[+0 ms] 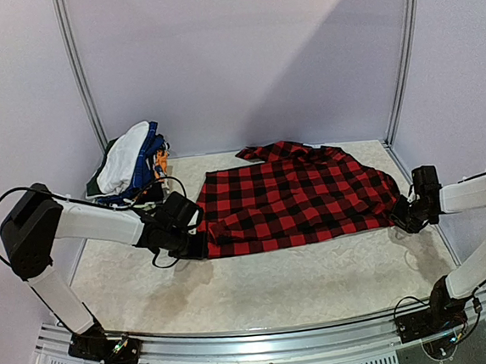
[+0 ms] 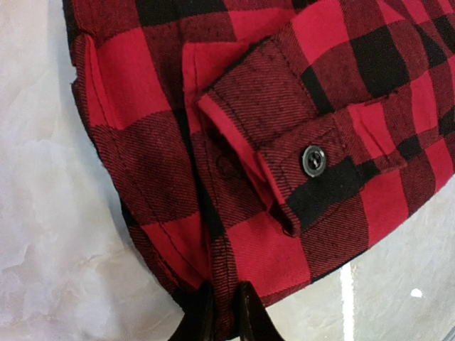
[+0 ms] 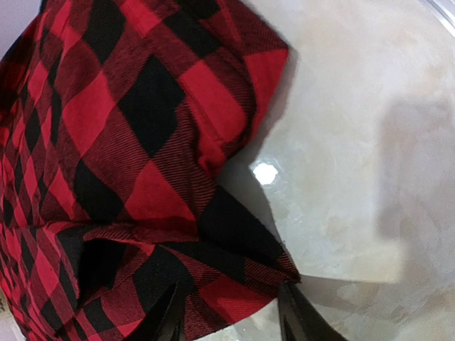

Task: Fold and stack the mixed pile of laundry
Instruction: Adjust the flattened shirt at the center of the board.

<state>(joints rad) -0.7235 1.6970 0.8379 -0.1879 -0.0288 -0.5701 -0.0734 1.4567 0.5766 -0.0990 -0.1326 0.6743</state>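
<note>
Laundry pile [image 1: 131, 162] sits bunched at about ten o'clock on the counter [image 1: 261, 287], a soft heap of white, blue and darker cloth against the back-left corner. One garment is out of it: the plaid shirt [image 1: 300, 198], spread mostly flat from the counter's middle toward two o'clock, with one sleeve rumpled at twelve o'clock.

Both arms work the shirt's near edge. The left fingers [image 2: 250, 325] are drawn close together on the hem corner at the shirt's eight o'clock, with a fold of red cloth pinched between them. The right fingers [image 3: 162, 320] stand apart on either side of the corner at the shirt's four o'clock; cloth lies between them, but I cannot tell whether they press on it yet. Taking two opposite corners looks meant to keep the edge taut, so the panel can be lifted and folded over without sagging in the middle.

The fabric is a thick brushed twill in red and black squares, with visible diagonal weave and stitched hems. A sleeve cuff [image 2: 284, 142] lies doubled on the body near the left grip, fastened by a dark round button [image 2: 313, 159]. Beneath, the counter is pale, mottled and slightly glossy.
</note>
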